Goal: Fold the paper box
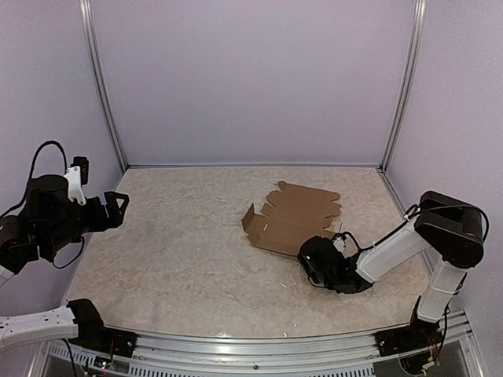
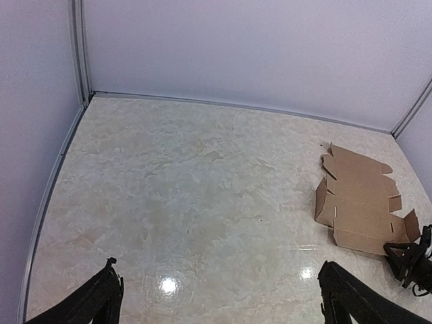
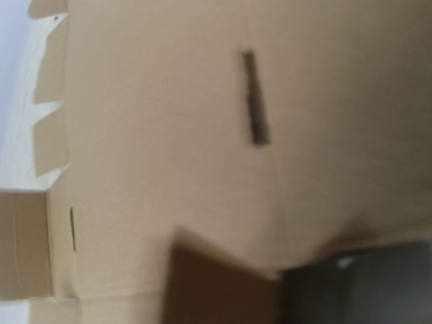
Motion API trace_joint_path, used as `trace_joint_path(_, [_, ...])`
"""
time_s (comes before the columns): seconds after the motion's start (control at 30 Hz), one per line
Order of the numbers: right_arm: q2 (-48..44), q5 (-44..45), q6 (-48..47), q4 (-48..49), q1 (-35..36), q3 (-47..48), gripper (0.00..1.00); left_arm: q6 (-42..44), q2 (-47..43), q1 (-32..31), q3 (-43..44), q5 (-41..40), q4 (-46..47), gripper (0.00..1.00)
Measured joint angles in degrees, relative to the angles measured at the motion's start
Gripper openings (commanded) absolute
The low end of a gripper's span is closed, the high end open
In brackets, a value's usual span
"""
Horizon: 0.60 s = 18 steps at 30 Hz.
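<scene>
Right gripper (image 1: 316,265) is set low at the paper box (image 1: 292,220), which is directly ahead of its fingers. Finger state can't be told, as the wrist view is filled w/ cardboard. Left gripper (image 1: 118,206) is held raised, fingers (image 2: 101,300) spread wide. Box is seen well ahead and to their right, mostly flat.
</scene>
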Motion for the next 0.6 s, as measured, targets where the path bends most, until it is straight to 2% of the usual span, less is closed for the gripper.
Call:
trace_joint_path(0.13, [0.0,-0.3,-0.3,1.3,-0.7,-1.4,0.0,0.0,0.0,0.0,0.0,0.0,0.0,0.99])
trace_joint_path(0.4, [0.0,-4.2,-2.5,7.6,-1.7,-4.7,0.0,0.0,0.6,0.0,0.0,-0.1,0.0,0.99])
trace_joint_path(0.6, [-0.3,-11.3,-8.3,13.5,-2.4,-7.0,0.0,0.0,0.6,0.0,0.6,-0.1,-0.1,0.99])
